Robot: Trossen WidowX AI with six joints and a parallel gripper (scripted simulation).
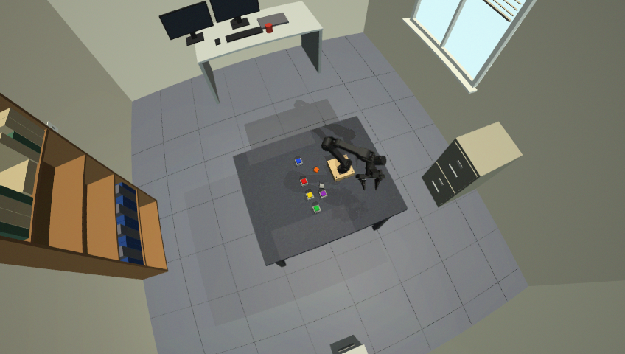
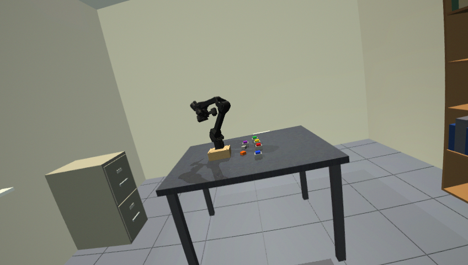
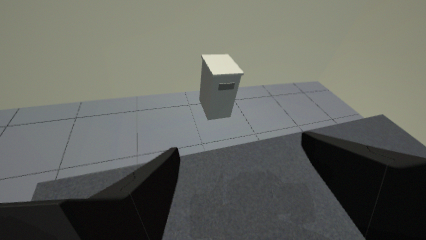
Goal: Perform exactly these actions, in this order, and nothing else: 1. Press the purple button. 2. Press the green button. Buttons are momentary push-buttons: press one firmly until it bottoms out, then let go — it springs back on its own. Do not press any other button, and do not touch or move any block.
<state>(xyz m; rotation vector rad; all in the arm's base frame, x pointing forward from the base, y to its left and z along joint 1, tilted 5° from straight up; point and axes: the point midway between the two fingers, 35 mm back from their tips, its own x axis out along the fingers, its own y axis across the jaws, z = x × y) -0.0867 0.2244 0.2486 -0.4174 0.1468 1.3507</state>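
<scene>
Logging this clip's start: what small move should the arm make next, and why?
Probably swing toward the purple button and close the fingers before pressing. The gripper hangs open, high over bare table, pointed away from the buttons.

No readable text, labels, brands, numbers or signs on anything
</scene>
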